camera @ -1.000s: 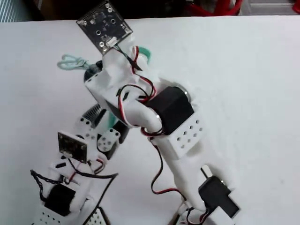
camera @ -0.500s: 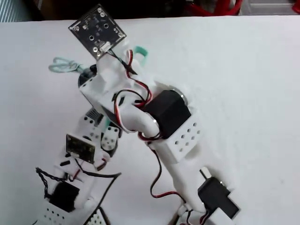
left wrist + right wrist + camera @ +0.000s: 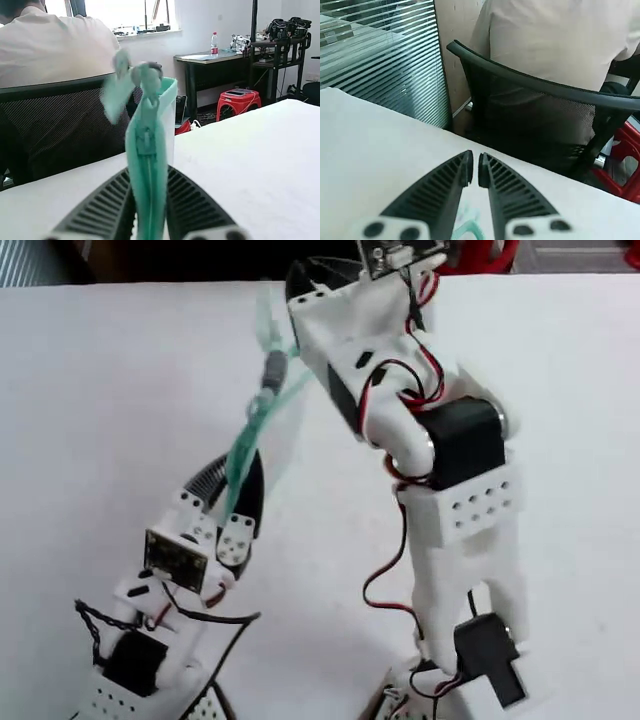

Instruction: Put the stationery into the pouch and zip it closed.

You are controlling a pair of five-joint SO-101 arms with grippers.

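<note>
The left tool (image 3: 149,172) is clamped tight on the pouch (image 3: 147,125), its ribbed jaws pressing the flat sides together low down. The pouch rises out of the tool edge-on, off the surface (image 3: 560,390), and leans away towards the other arm. The right tool (image 3: 474,162) hangs just past the pouch's far end, its jaws drawn almost together with only a sliver between them and nothing in them.

The pouch looks like thin, see-through teal plastic. I'd judge it light and floppy, likely to fold or swing if held by one end alone, and slick enough to slide through a loose pinch. A small grey piece (image 3: 150,67) sits at its top end, farthest from the left tool. I take that for the zip pull, though I cannot be sure. If so, that is the place for the right tool to take hold, pinching across it while the left tool keeps the body taut along the zip line. Whether the stationery is inside I cannot make out.
</note>
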